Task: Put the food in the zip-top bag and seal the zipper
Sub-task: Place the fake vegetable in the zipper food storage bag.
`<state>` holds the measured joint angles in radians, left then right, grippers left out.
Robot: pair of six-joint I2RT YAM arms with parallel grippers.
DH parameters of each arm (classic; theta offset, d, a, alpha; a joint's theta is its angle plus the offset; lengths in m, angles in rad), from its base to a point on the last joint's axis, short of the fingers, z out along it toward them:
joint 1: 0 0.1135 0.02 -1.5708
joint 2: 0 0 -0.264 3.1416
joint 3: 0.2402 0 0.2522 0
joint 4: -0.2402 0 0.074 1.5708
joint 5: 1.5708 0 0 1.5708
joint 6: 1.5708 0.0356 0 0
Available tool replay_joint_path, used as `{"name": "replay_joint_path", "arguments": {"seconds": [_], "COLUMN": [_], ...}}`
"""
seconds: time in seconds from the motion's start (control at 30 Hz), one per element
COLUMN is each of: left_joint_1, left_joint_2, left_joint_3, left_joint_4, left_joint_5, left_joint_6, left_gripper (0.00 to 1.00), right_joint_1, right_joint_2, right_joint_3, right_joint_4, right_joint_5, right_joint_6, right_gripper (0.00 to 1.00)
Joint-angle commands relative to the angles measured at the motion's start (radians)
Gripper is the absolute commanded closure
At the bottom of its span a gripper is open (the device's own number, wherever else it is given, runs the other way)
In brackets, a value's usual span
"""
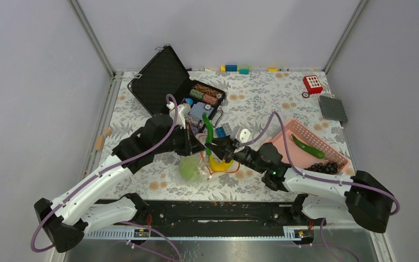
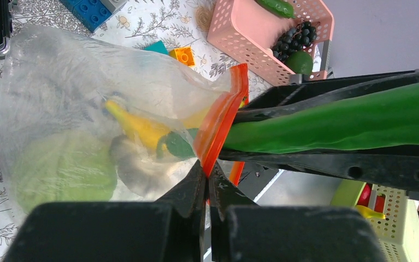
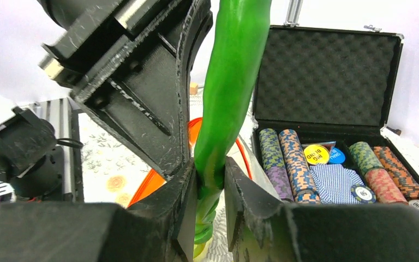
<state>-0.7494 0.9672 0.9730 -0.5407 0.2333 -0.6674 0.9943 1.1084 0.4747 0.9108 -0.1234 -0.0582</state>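
Note:
The clear zip-top bag (image 2: pixel 87 109) lies at the table's middle and holds the light-green cabbage (image 2: pixel 60 169), a yellow piece (image 2: pixel 136 128) and a dark green piece (image 2: pixel 177 146). My left gripper (image 2: pixel 207 172) is shut on the bag's orange-red zipper strip (image 2: pixel 221 123) and holds the mouth up. My right gripper (image 3: pixel 210 177) is shut on a long green pod (image 3: pixel 229 82) and holds it upright at the bag's mouth; the pod also shows in the top view (image 1: pixel 208 134). The slider is not visible.
A pink basket (image 1: pixel 311 144) at the right holds another green pod (image 1: pixel 307 146) and dark grapes (image 1: pixel 323 167). An open black case (image 1: pixel 169 82) with poker chips stands behind the bag. Coloured bricks (image 1: pixel 234 68) lie at the far edge.

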Motion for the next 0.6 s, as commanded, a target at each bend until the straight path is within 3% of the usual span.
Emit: {"name": "replay_joint_path", "arguments": {"seconds": [0.0,0.2,0.57], "left_joint_1": [0.004,0.005,0.005], "left_joint_2": [-0.024,-0.04,-0.058], "left_joint_3": [0.044,0.037,0.047], "left_joint_4": [0.015,0.004,-0.011], "left_joint_5": [-0.016,-0.055,-0.088], "left_joint_6": [-0.009,-0.014,-0.003], "left_gripper": [1.0,1.0,1.0], "right_joint_1": [0.008,0.009,0.01], "right_joint_2": [0.105,0.201,0.118], "right_joint_3": [-0.014,-0.047,-0.042], "right_joint_4": [0.296,0.405,0.146], "right_joint_5": [-0.013,0.0,0.036], "right_joint_6": [-0.086,-0.109,-0.163], "right_gripper": [0.93,0.75,0.47]}}
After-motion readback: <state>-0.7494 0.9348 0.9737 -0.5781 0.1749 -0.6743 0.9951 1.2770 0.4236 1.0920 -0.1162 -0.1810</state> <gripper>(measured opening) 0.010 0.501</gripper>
